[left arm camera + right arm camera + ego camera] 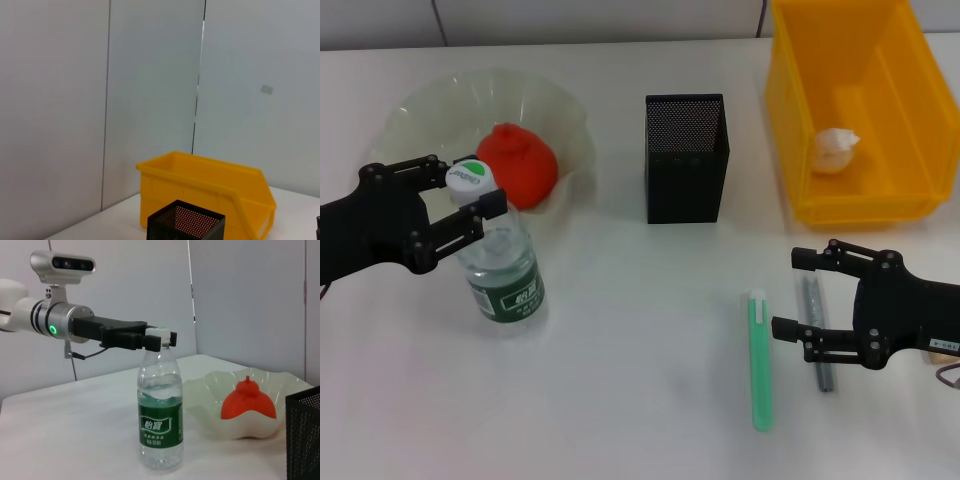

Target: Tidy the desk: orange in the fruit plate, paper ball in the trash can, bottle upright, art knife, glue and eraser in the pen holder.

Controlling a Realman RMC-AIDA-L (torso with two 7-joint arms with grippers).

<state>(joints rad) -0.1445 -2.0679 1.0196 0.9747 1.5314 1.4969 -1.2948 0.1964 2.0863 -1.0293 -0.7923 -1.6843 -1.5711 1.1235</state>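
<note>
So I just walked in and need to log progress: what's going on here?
The left gripper is closed around the cap of the bottle, which stands upright on the desk. The orange is in the fruit plate, the paper ball in the trash can. The right gripper hovers open over a grey tool.

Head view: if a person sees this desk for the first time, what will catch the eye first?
Probably the bright trash can at the far right, with the paper ball inside it, and the orange in the fruit plate at the far left. Next, the left gripper around the cap of the upright bottle, in front of the plate.
</note>
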